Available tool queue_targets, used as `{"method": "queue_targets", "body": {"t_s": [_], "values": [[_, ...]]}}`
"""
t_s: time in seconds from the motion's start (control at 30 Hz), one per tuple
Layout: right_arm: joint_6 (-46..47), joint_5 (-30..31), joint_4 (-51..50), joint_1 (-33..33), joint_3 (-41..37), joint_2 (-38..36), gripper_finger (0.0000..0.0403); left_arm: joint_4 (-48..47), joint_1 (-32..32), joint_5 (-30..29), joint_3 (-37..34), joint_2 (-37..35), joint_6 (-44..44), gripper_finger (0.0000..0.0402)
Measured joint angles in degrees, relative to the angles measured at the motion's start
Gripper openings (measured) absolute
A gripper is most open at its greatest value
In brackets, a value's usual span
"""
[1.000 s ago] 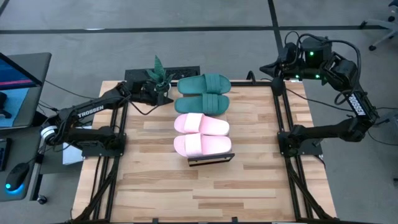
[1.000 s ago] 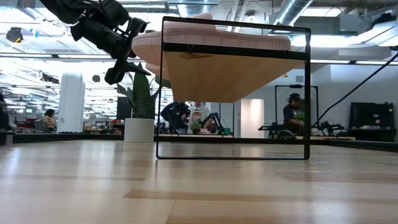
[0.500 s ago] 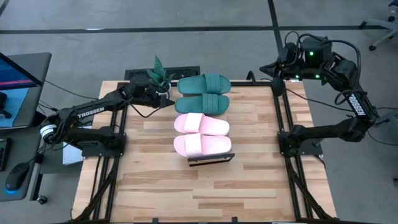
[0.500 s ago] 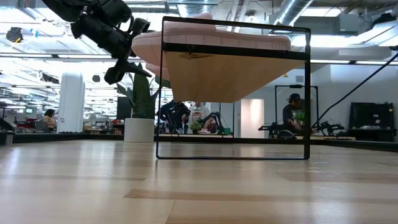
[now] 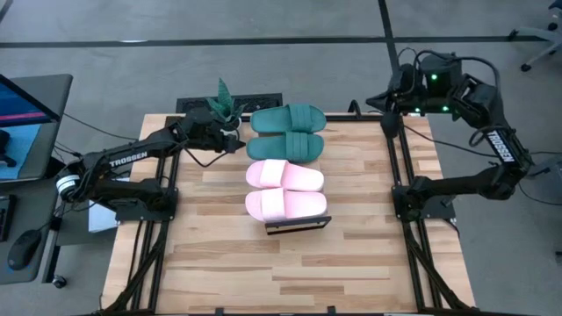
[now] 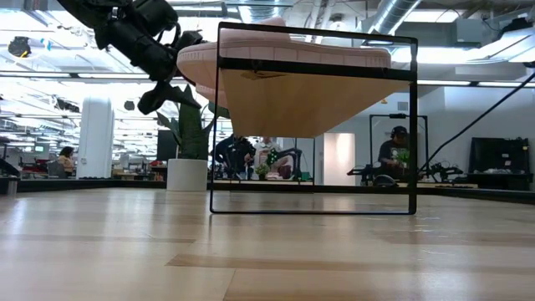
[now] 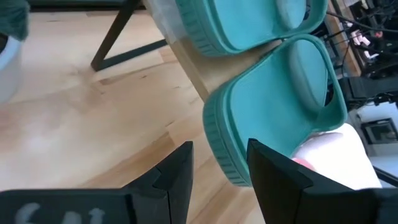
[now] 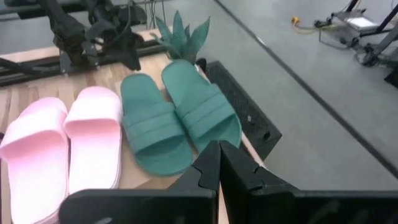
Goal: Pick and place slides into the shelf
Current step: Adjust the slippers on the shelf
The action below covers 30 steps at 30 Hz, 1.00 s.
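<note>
Since a second ago your left gripper had crept a little toward the green slides, ending just beside the heel end of the nearer green one; nothing else on the table had shifted. You had its fingers standing apart with a clear gap between them and nothing held, and in the left wrist view they pointed at the rim of that green slide, hovering above the wood without touching it. All four slides lay in a row on top of the shelf: the green pair at the far end, next to the small potted plant, and the pink slides at the near end, each pair side by side and touching. From the low view you saw the shelf's dark frame standing on the table, a pink slide resting on its plank top, and the left gripper hanging beside that end. Your right gripper waited raised off the far right corner of the table, its fingers pressed together and empty.
</note>
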Motion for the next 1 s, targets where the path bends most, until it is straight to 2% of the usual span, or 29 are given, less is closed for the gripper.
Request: {"method": "queue_targets", "body": {"t_s": [0.13,0.27,0.47,0.73,0.87,1.0], "values": [[2.18,-0.36,2.27,0.0,-5.95,-0.74,0.0,0.88,-0.02,-0.53,0.0,0.0,0.54,0.014],[6.21,-0.83,10.63,-0.02,-16.47,-3.69,0.0,0.87,0.0,-0.6,0.0,0.0,0.99,0.014],[17.93,-5.39,28.8,-3.58,-33.92,-10.71,0.0,0.84,0.02,-0.6,0.0,0.0,2.52,0.014],[35.41,-11.24,45.52,-8.5,-53.6,-16.19,0.0,0.71,1.14,-0.47,-0.02,-0.41,6.41,0.014],[43.21,-12.45,54.85,-8.18,-60.05,-16.52,0.0,0.75,4.39,-0.02,-0.03,-3.75,7.8,0.014],[45.46,-12.45,61.41,-7.05,-63.94,-17.51,0.0,2.97,7.75,1.79,-0.07,-12.42,13.5,0.014]]}}
